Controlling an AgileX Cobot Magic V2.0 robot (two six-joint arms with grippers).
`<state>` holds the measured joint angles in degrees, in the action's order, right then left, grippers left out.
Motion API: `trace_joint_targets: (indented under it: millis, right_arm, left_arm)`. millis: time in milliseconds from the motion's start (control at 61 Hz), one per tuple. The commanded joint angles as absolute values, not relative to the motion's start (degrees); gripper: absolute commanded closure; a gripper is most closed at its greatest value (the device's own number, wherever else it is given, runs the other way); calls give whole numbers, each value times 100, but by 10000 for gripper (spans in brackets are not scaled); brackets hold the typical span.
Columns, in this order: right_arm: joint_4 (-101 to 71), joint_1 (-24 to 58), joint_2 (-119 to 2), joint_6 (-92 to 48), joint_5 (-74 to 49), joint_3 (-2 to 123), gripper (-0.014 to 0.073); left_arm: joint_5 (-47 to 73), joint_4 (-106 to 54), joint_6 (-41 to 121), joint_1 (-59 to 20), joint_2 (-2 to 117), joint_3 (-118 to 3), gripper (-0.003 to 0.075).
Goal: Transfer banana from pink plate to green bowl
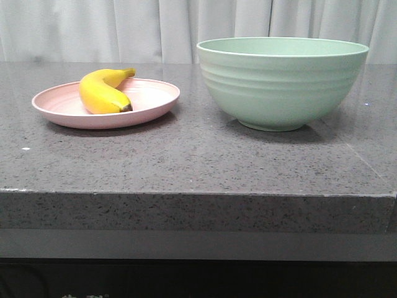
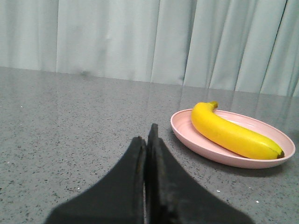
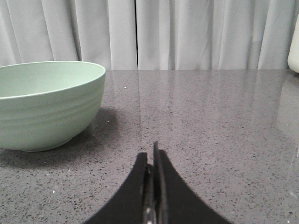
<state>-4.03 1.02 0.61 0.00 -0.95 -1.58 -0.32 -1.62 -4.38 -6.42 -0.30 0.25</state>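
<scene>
A yellow banana lies on the pink plate at the left of the grey counter. The pale green bowl stands to its right, upright and apart from the plate. Neither gripper shows in the front view. In the left wrist view my left gripper is shut and empty, low over the counter, short of the plate and banana. In the right wrist view my right gripper is shut and empty, with the bowl off to one side of it.
The counter's front edge runs across the front view. Pale curtains hang behind the counter. A white object shows at the edge of the right wrist view.
</scene>
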Motion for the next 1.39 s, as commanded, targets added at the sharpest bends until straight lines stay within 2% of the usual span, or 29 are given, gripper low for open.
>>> trace_joint_targets:
  millis: [0, 902, 1066, 1377]
  right_arm:
    - [-374, 70, 193, -50, 322, -135, 662]
    - [-386, 70, 194, -44, 535, -72, 662]
    - [-386, 70, 190, -44, 151, 520, 662]
    - [-325, 68, -278, -51, -1090, 2324, 662]
  left_arm:
    - [-517, -176, -471, -682, -173, 43, 738]
    - [-683, -188, -471, -682, -173, -11, 738]
    - [-431, -321, -471, -682, -75, -625, 738]
    - [1291, -261, -471, -682, 829, -2720, 738]
